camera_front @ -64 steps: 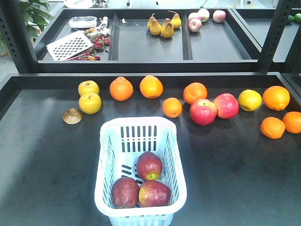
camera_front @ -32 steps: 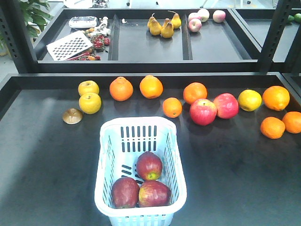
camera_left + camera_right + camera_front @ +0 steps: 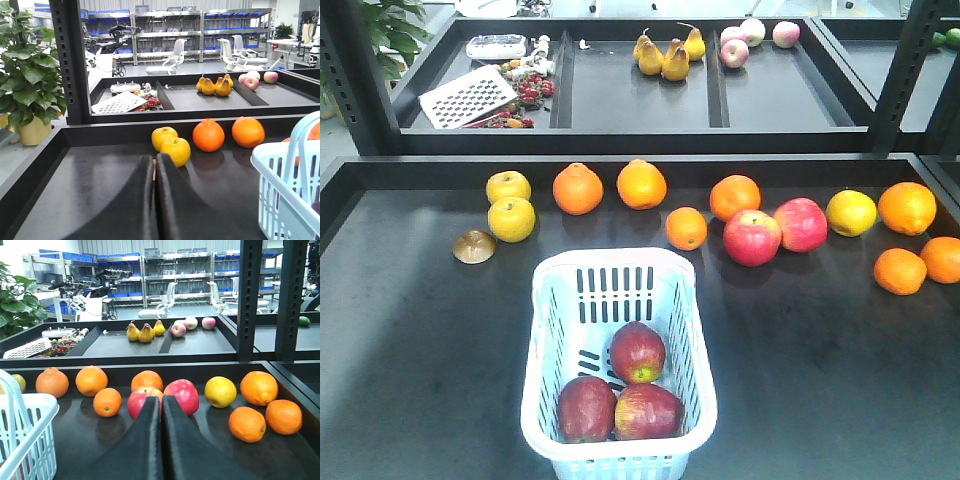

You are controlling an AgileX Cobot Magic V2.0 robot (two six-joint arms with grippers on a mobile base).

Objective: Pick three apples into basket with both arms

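on the bench (image 3: 410, 330) we see the basket (image 3: 545, 340) holding all three apples (image 3: 638, 351), touching one another. behind it lie oranges (image 3: 578, 188), pinkish apples (image 3: 752, 237) and yellow apples (image 3: 511, 219). our left hand (image 3: 154, 172) and right hand (image 3: 161, 410) are both pressed together, holding nothing.

Dark grey tabletop (image 3: 420, 340) carries a back row — two yellow round apples (image 3: 510, 208), seven oranges (image 3: 642, 184), two pinkish-red apples (image 3: 775, 232), one yellow lemon-like fruit (image 3: 851, 212). Brown round disc-shaped object (image 3: 474, 246) just beside the yellow pair. Rear tray — yellow-brown pears (image 3: 667, 53), white perforated flat grater (image 3: 468, 96).
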